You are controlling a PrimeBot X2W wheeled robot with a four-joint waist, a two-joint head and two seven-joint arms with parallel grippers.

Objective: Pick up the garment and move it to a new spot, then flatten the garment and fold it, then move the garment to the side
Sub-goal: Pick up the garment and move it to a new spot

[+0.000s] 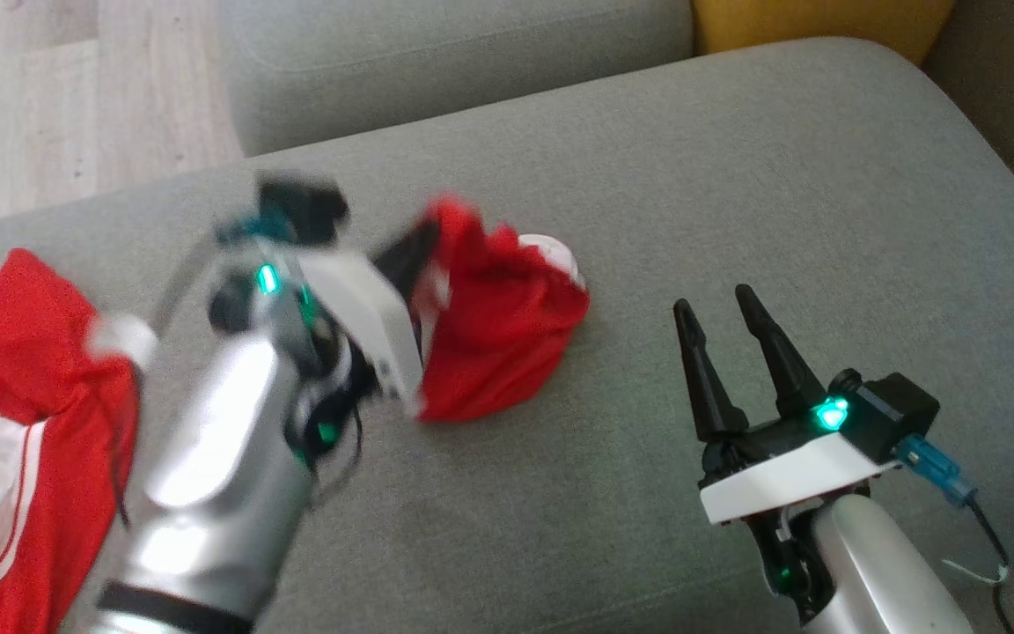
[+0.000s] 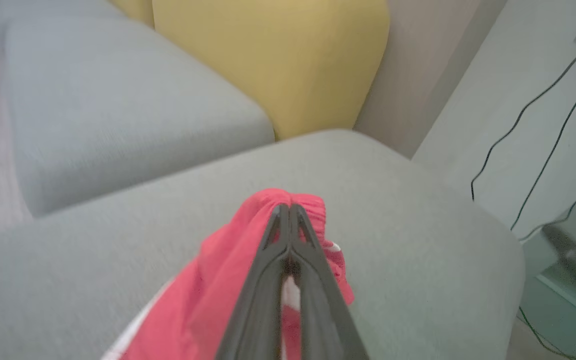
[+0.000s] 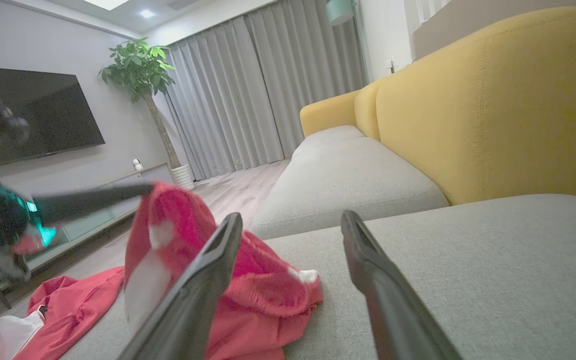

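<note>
Head view shows the red garment [image 1: 507, 343], white-trimmed and bunched, on the grey sofa cushion [image 1: 736, 176]. Its gathered edge is pinched up by the left gripper [image 2: 290, 210], fingers closed together. Nearby the right gripper [image 1: 715, 301] hangs, fingers parted, holding nothing.

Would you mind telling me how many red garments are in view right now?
2. One red garment is bunched mid-cushion, pinched by the left hand. A second red garment lies spread at the cushion's left edge, and part of it is cut off by the frame.
</note>
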